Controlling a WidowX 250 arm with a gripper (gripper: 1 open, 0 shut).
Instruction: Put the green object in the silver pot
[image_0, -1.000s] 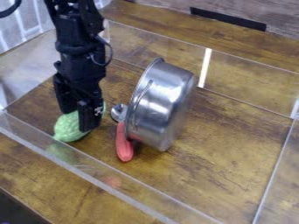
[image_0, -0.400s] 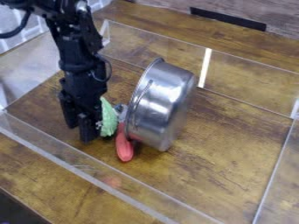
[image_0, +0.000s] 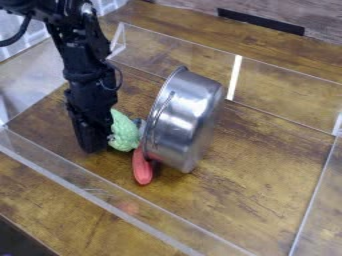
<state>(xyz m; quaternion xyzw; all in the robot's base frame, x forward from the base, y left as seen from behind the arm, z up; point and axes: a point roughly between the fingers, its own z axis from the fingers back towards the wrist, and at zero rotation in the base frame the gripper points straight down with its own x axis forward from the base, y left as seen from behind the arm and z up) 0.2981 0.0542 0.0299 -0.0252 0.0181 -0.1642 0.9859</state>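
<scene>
The green object (image_0: 126, 132), a light green bumpy toy vegetable, lies on the wooden table just left of the silver pot (image_0: 190, 112). The pot is tipped on its side, with its curved shiny side facing the camera. My gripper (image_0: 94, 138) points straight down at the table and its dark fingers are drawn close together at the green object's left end. That end is hidden behind the fingers, and the rest sticks out to the right towards the pot. The grip looks closed on it, though the contact itself is hidden.
A red-handled metal spoon (image_0: 140, 165) lies in front of the pot, close to the green object. A clear plastic wall (image_0: 80, 178) runs along the front and sides of the wooden table (image_0: 254, 200). The table is bare to the right.
The gripper came down around the green object and its fingers narrowed from wide open. The green object now shows on the gripper's right, nearer the pot, instead of beneath it.
</scene>
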